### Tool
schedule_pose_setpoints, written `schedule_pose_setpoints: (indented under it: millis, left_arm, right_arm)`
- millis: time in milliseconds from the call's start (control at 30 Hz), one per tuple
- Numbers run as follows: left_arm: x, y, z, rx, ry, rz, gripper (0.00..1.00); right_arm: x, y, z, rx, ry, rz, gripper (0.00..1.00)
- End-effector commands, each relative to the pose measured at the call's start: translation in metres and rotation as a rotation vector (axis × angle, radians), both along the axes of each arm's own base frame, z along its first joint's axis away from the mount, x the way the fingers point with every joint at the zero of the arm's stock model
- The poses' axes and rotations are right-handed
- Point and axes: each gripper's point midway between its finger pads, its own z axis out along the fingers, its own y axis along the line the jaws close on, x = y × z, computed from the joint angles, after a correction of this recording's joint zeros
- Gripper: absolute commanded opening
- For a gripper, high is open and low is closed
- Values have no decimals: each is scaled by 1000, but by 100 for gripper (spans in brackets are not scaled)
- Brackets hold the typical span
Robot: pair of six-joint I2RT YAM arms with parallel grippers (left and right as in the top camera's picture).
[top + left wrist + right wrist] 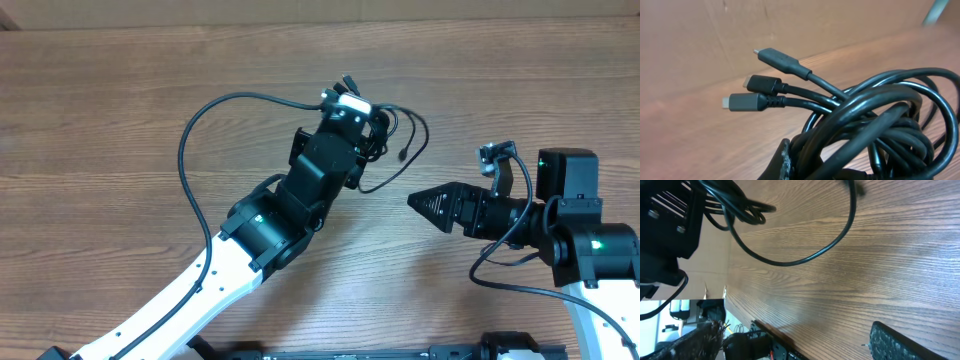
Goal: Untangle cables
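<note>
I had the left gripper (358, 112) clamped on the cables (880, 115) at 12, right gripper (420, 202) gaping empty at 3, so a yank could've tightened knots.

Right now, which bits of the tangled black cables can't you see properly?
Overhead: most of the bundle of thin black cables sits under the left arm's black wrist, which also hides its jaws.
Left wrist view: the bundle runs off the right and bottom edges, so where each cord goes is unclear.
Right wrist view: the loose cable loop blurs out at the top edge; its plug cannot be made out.
</note>
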Motion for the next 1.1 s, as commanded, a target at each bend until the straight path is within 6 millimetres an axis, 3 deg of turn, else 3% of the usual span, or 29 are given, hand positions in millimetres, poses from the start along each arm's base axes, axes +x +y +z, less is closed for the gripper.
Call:
schedule_pose_setpoints:
  millis: [0,167,433,667,867,967,1033,1067]
  left_arm:
    - [-4,-10,13,-364,116,75,4]
    - [-8,-17,12,-543,212,109,4]
    - [-15,-29,11,-766,358,141,4]
    - [-22,-39,10,-821,432,110,4]
    - [-29,-47,11,-849,453,106,4]
    - [-33,-51,12,-850,453,99,4]
    - [-33,-52,13,-854,450,96,4]
    - [-33,-52,13,-862,454,99,4]
  right_arm:
    - [1,4,16,24,-51,27,92]
    - [-1,14,29,97,-82,79,92]
    - [0,14,30,105,-81,71,86]
    - [23,-11,13,73,120,-251,83]
    - [40,-13,26,176,163,-379,82]
    - [43,-15,26,195,196,-423,77]
    - [40,-18,20,173,219,-444,69]
    - [39,-21,15,156,235,-462,53]
